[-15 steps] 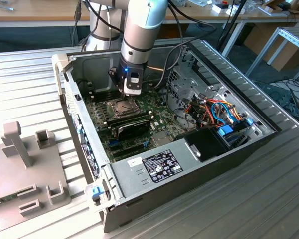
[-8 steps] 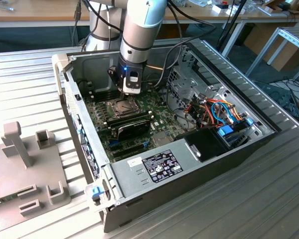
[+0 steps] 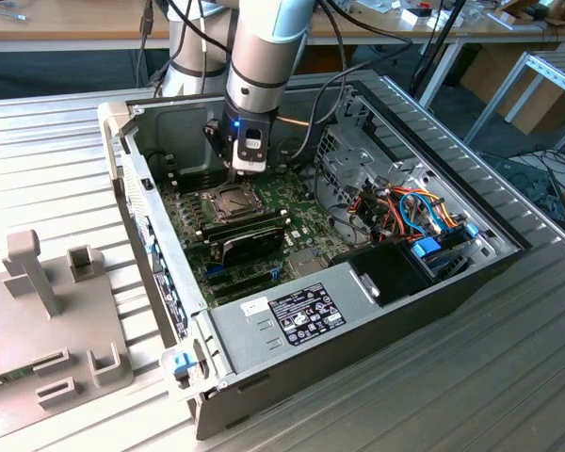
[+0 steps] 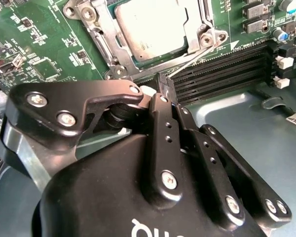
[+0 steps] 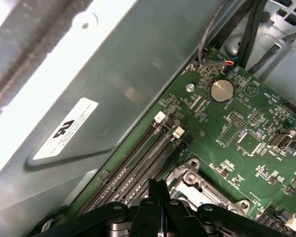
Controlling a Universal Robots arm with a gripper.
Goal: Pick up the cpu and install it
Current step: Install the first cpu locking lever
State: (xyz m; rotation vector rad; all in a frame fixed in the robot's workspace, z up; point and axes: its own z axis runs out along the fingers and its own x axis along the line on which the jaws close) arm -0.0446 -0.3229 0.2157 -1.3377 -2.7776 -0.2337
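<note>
The cpu (image 4: 153,27), a flat square chip with a dull silver top, lies in the socket on the green motherboard (image 4: 34,44). The hinged metal frame (image 4: 106,37) sits around its edges. My gripper (image 4: 166,85) hangs just beside the socket, over the black memory slots (image 4: 222,69), with its black fingers pressed together and nothing between them. A thin wire lever (image 4: 197,57) runs from the frame's corner toward the fingertips. In the exterior view the gripper (image 3: 248,171) hovers just above the socket (image 3: 235,200) inside the open computer case.
The grey case wall (image 5: 103,89) rises close beside the memory slots (image 5: 138,163). A black oblong module (image 3: 250,240) lies in front of the socket. A drive cage (image 3: 348,160), coloured cables (image 3: 410,212) and the power supply (image 3: 301,315) crowd the exterior view's right.
</note>
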